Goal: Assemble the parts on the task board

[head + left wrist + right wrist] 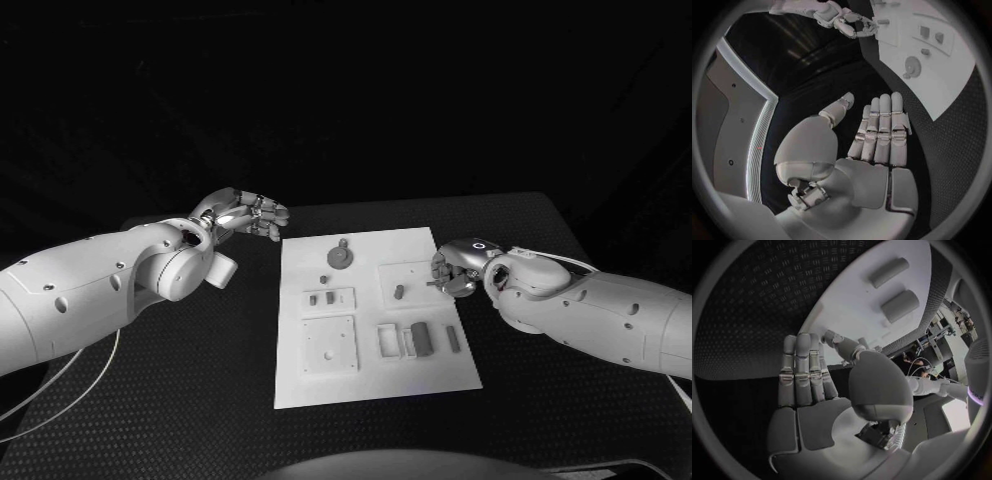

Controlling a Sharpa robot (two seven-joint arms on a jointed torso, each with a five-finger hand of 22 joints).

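Task board (368,385) flat in the middle of the black table (173,400), grey parts (421,335) scattered across it. Left hand (245,213) just off the board's far left corner, fingers straight, holding nothing. Right hand (459,268) at the board's right edge, about to pinch a small peg (436,285).

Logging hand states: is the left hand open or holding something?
Open. The left hand has straight, extended fingers with nothing in them, beside the board.

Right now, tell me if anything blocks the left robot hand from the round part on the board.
Nothing visible does. The left robot hand hovers open off the task board's corner, and only bare table and board lie between it and the round part.
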